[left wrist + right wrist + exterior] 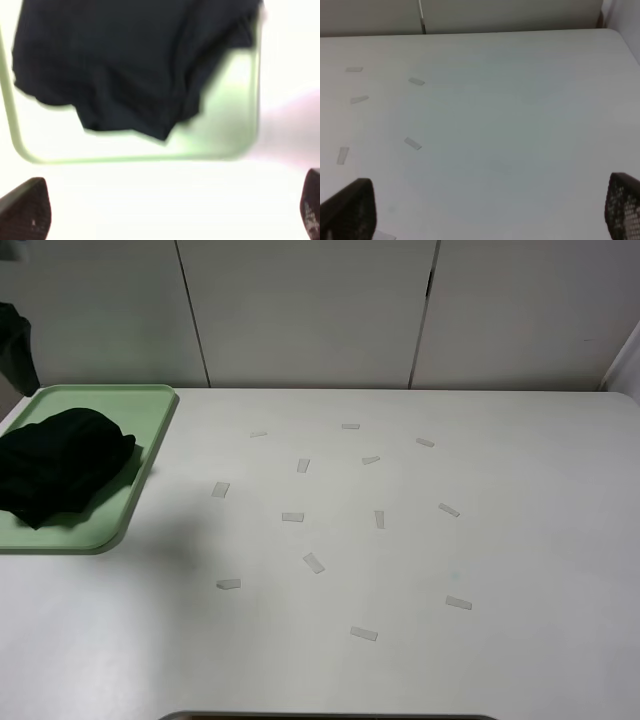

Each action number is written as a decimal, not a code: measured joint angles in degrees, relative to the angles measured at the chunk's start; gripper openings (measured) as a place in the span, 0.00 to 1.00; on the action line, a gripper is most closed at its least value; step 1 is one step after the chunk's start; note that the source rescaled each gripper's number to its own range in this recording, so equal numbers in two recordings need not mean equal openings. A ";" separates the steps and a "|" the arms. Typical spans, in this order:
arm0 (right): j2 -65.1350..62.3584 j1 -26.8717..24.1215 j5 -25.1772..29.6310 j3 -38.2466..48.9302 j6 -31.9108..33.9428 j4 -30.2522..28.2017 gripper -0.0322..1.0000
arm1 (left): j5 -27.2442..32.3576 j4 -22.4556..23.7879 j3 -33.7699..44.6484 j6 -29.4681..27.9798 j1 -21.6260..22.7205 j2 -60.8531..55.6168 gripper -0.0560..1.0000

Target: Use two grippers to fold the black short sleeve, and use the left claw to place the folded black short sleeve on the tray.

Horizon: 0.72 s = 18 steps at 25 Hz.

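While the black short sleeve (62,462) lay bundled on the tray (150,405) at nine o'clock, we found both grippers empty, jaws wide; we judged the placing done. We advised backing the left claw (165,212) straight away, clear of the cloth.

I'm looking at what reads as a robotics lab or test bench, not a home or a shop. The main sign is the white table (520,540): its plain top carries many short strips of pale tape (314,562) stuck at odd angles across its middle, the sort of markers used to set out positions. Behind the table stands a wall of flat white panels (310,310) split by dark vertical seams, with no decoration. At the table's left end sits a light-green tray (150,440) holding a folded black garment (60,465), laid out like a trial prop.
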 joint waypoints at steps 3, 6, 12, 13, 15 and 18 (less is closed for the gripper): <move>0.00 0.00 0.00 0.00 0.00 0.00 1.00 | -0.13 -0.37 7.15 0.51 0.00 -8.27 1.00; 0.00 0.00 0.00 0.00 0.00 0.00 1.00 | -0.05 -0.55 13.44 0.62 0.00 -17.02 1.00; 0.00 0.00 0.00 0.00 0.00 0.00 1.00 | 0.41 -0.55 22.81 0.69 0.00 -33.70 1.00; 0.00 0.00 0.00 0.00 0.00 0.00 1.00 | 0.40 -0.56 23.56 0.71 0.00 -36.44 1.00; 0.00 0.00 0.00 0.00 0.00 0.00 1.00 | 0.47 -0.92 24.94 0.83 0.00 -41.59 1.00; 0.00 0.00 0.00 0.00 0.00 0.00 1.00 | 0.47 -1.92 26.20 1.48 0.00 -46.10 1.00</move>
